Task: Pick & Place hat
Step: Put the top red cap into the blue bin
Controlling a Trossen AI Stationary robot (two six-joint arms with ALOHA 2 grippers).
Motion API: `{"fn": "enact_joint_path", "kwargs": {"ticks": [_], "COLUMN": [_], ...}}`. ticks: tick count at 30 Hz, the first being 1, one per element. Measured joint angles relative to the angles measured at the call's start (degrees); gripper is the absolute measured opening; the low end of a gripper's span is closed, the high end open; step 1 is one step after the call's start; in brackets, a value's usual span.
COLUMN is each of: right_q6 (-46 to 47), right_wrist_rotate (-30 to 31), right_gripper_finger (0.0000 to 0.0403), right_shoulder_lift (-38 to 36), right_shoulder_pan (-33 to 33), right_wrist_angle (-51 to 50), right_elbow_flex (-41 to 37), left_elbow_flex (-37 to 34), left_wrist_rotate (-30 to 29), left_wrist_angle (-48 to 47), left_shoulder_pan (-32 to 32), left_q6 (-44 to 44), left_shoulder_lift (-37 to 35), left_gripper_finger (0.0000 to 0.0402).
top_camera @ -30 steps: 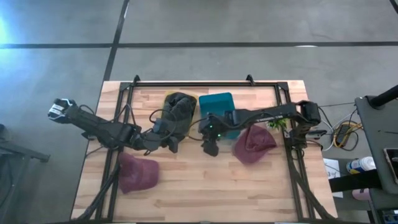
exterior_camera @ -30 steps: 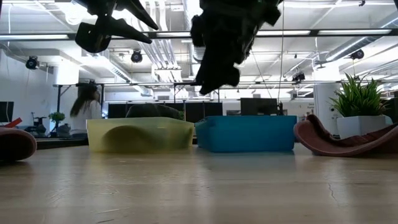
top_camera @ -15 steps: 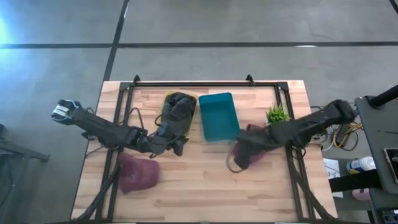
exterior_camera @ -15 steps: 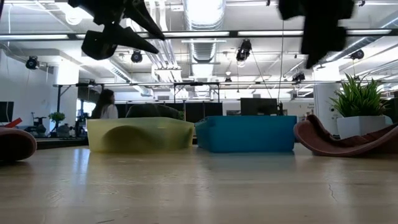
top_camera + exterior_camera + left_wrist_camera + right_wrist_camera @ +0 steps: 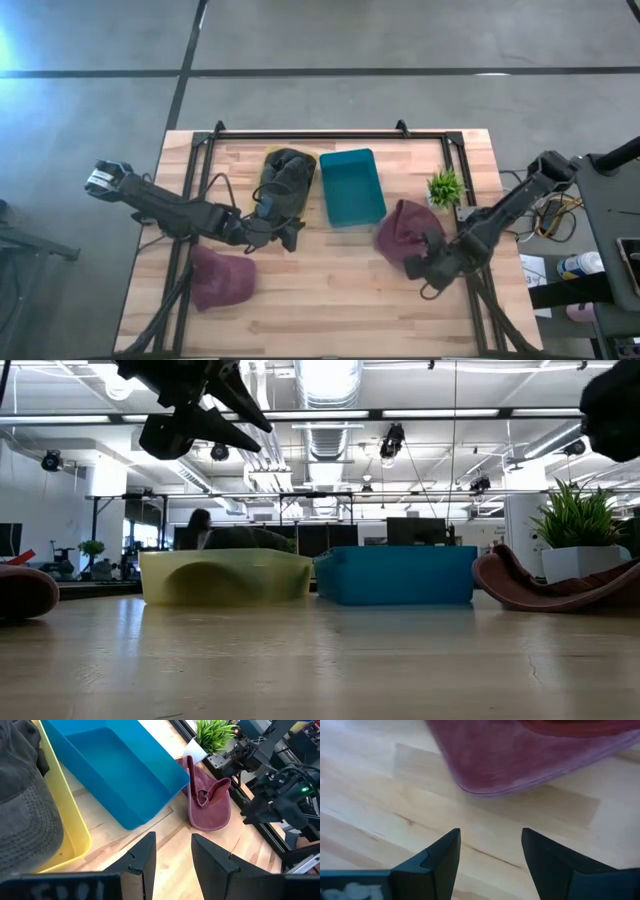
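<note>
Right of the blue bin (image 5: 351, 187), a maroon hat (image 5: 404, 229) lies on the table (image 5: 320, 300), just in front of the plant (image 5: 443, 186). The hat is soft, crumpled cloth with its brim edge curled up, seen in the left wrist view (image 5: 206, 805) as a folded cup shape with stitched rim. The right gripper (image 5: 418, 268) sits in front of and just right of this hat, farther from the bin; its fingers (image 5: 438, 856) stand apart with nothing between them, the brim just ahead. A 2nd maroon hat (image 5: 220, 278) lies well left of the bin, toward the table's front. A dark grey hat (image 5: 287, 173) fills the yellow bin (image 5: 225, 576), which touches the blue bin's left side. The left gripper (image 5: 289, 235) hovers in front of the yellow bin, fingers (image 5: 142, 860) parted and empty.
</note>
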Motion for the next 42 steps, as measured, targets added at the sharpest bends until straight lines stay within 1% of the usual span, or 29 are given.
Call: {"fn": "enact_joint_path", "kwargs": {"ticks": [6,8,12,16,19,22,25,28,33,35,37,40,42], "right_q6": [4.92,5.59,4.86,5.48,6.38,9.69,12.7,13.67,13.22,13.05,12.07,9.78,7.25], "right_wrist_rotate": [2.49,4.06,6.12,6.95,11.0,14.0,14.14,14.5,19.49,19.74,19.88,19.86,19.61], "right_gripper_finger": [0.0205,0.0205,0.0205,0.0205,0.0205,0.0205,0.0205,0.0205,0.0203,0.019,0.0166,0.0112,0.0071], "right_shoulder_lift": [0.11,-0.04,-1.45,-2.63,-3.04,-3.03,-2.27,-2.08,-2.14,-2.15,-2.15,-2.21,-2.29], "right_shoulder_pan": [1.04,1.04,1.04,1.15,1.13,0.97,0.99,0.97,0.77,0.37,0.25,0.33,0.36], "right_wrist_angle": [-0.39,0.99,5.66,6.13,5.63,5.61,5.63,5.89,5.79,5.7,5.83,6.23,6.26], "right_elbow_flex": [-4.71,-5.97,-6.66,-6.74,-7.37,-8.98,-10.98,-12.56,-14.32,-14.56,-14.61,-14.47,-13.65], "left_elbow_flex": [0.01,0.02,0.02,0.02,0.02,0.02,0.01,0.02,0.02,0.02,0.02,0.02,0.04], "left_wrist_rotate": [0.07,0.19,1.55,1.6,1.59,1.57,1.57,1.56,1.55,1.55,1.56,1.99,6.08], "left_wrist_angle": [-0.01,0.0,0.0,0.01,0.01,0.02,0.22,0.68,1.75,2.06,2.93,6.38,11.55], "left_shoulder_pan": [0.26,0.33,0.33,0.33,0.45,0.57,0.57,0.59,0.86,1.08,1.24,1.45,1.88], "left_q6": [0.0,-0.02,-1.19,-2.07,-2.38,-3.13,-3.66,-3.72,-3.92,-3.93,-3.92,-3.84,-1.32], "left_shoulder_lift": [-0.02,-0.02,-0.02,-0.04,-0.04,-0.04,-0.04,-0.07,-0.08,-0.07,-0.08,-0.06,0.66], "left_gripper_finger": [0.0117,0.0117,0.0117,0.0117,0.0117,0.0117,0.0117,0.0117,0.0117,0.0117,0.0117,0.0117,0.0117]}}
